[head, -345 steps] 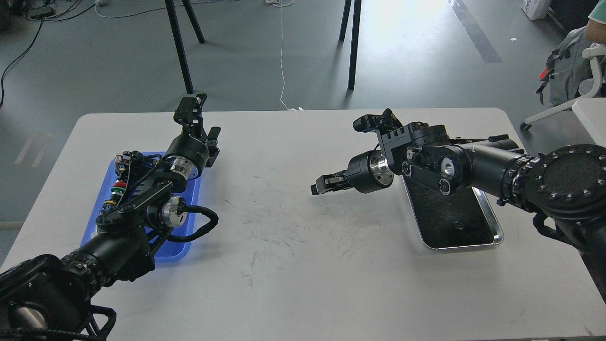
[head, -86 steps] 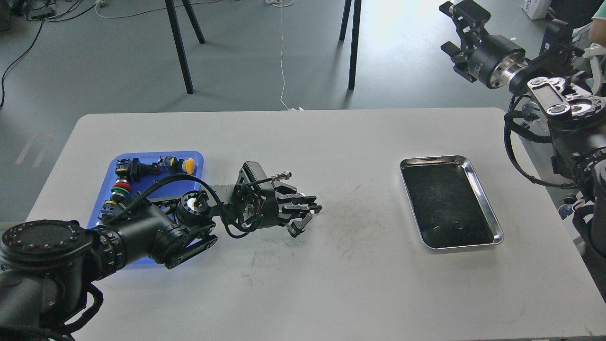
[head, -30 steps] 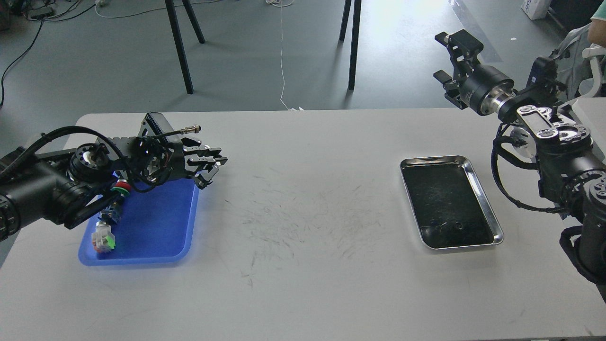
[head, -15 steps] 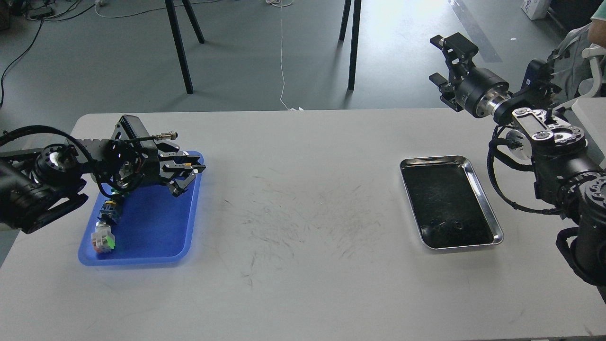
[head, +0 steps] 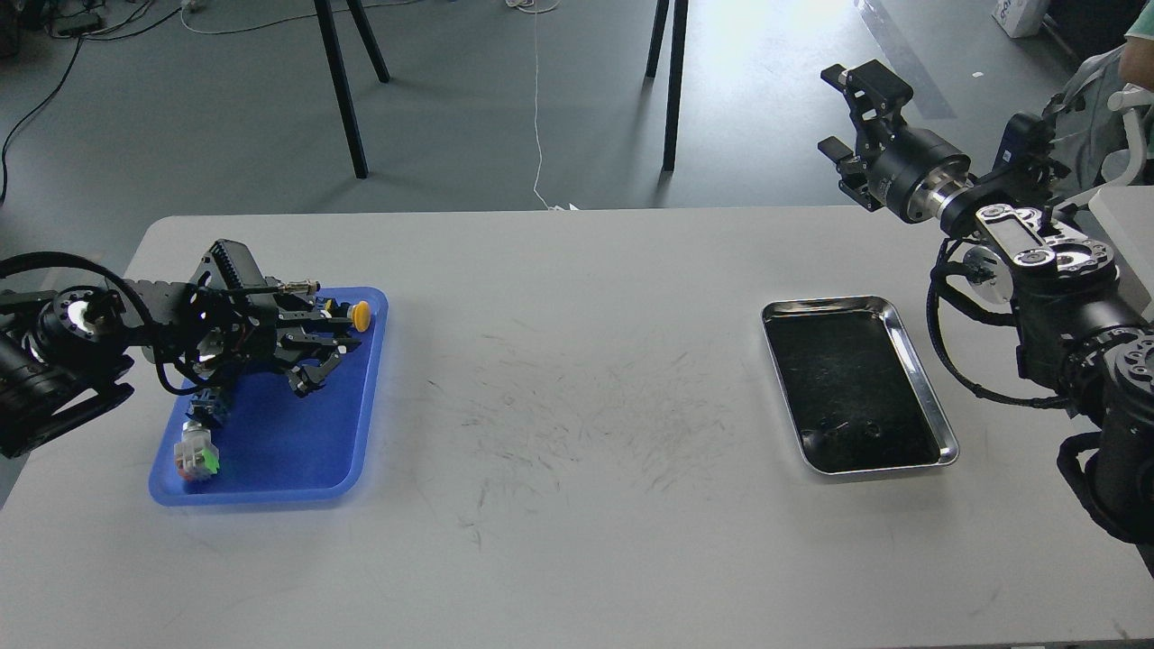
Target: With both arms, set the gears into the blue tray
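Note:
The blue tray lies at the table's left. My left gripper hovers low over its far half, pointing right. Its fingers look spread, so it is open, and I make out no gear between them. Two tiny dark gears rest near the front edge of the steel tray on the right. My right gripper is raised beyond the table's far right corner, well away from both trays, open and empty.
Push-button switches sit in the blue tray: a yellow-capped one at the far edge and a white and green one near the front left corner. The bare, scuffed tabletop lies between the trays. Black stand legs rise behind the table.
My left gripper has moved left from the table's middle to above the blue tray and dropped lower over it. The right arm has risen and moved away from the table's middle.

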Action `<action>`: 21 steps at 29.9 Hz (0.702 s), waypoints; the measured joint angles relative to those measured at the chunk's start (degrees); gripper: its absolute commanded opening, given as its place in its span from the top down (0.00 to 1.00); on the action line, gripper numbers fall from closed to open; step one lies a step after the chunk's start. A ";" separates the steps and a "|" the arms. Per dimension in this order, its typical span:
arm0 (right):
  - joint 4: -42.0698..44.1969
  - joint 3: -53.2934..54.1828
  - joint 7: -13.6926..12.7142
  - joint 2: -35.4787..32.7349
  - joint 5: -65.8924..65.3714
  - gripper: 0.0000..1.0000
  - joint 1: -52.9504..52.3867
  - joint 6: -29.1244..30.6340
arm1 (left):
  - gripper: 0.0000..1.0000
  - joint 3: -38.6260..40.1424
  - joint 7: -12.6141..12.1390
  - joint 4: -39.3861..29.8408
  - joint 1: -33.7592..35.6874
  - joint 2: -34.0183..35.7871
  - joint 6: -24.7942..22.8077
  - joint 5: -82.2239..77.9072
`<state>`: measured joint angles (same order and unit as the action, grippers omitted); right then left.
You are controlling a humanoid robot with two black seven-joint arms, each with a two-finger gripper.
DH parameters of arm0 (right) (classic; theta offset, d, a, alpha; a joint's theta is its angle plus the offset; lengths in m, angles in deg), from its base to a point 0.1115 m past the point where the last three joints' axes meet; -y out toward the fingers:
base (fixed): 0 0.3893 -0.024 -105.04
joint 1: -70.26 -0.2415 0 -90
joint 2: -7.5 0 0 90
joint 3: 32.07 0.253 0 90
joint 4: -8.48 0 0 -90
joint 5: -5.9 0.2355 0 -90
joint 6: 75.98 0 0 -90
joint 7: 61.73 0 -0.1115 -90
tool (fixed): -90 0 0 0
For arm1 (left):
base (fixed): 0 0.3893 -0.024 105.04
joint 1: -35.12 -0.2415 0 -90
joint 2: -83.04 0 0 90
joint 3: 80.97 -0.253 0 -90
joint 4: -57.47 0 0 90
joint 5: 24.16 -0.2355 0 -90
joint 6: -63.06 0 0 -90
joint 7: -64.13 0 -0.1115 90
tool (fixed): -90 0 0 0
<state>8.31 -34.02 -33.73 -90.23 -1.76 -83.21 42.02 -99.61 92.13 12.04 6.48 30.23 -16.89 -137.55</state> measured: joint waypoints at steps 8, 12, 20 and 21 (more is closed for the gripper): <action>0.00 0.02 0.00 0.00 0.00 0.03 0.00 0.00 | 0.77 -0.08 0.00 0.35 -0.42 0.66 0.10 -1.95; 0.01 0.02 0.00 0.00 0.00 0.03 0.00 0.00 | 0.77 -0.09 0.00 0.63 -0.66 1.16 0.14 -2.73; 0.03 0.66 0.00 -0.01 0.00 0.03 0.10 0.00 | 0.77 -0.58 0.00 0.93 -1.02 1.69 0.16 -3.67; 0.02 0.69 0.00 -0.01 0.00 0.03 0.10 0.00 | 0.77 -0.81 0.00 0.94 -1.15 1.71 0.15 -3.67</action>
<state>8.32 -33.33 -33.73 -90.24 -1.76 -83.11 42.02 -100.42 92.13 12.99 5.33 31.94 -16.74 -141.22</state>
